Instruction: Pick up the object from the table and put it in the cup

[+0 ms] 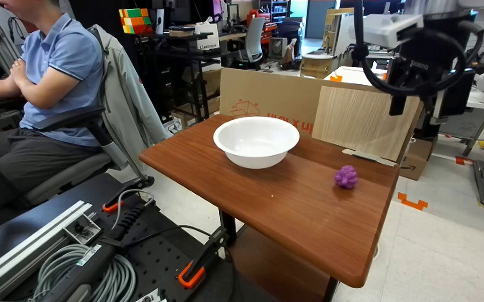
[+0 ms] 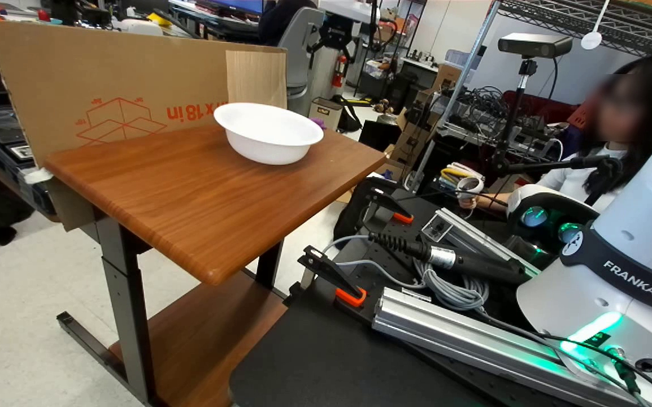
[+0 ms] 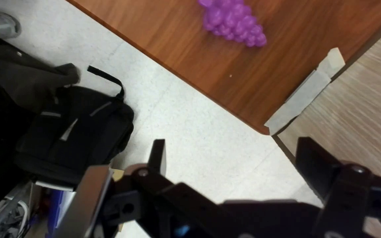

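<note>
The object is a purple, lumpy, grape-like item (image 1: 346, 177) on the brown table near its right end. It is mostly hidden behind the bowl in an exterior view (image 2: 318, 122), and it shows at the top of the wrist view (image 3: 231, 21), cut by the frame edge. The cup is a wide white bowl (image 1: 255, 161) standing upright on the table, also seen in an exterior view (image 2: 266, 150). It is out of the wrist view. My gripper (image 1: 418, 111) is high above the table's end, apart from the object. Its fingers are wide apart with nothing between them in the wrist view (image 3: 231, 142).
The wooden table (image 1: 267, 197) has a cardboard panel (image 1: 275, 92) along one edge and a light wood board (image 1: 363, 121) taped near the object. A black base plate with clamps and cables (image 1: 162, 251) stands beside the table. A person (image 1: 57, 75) sits nearby.
</note>
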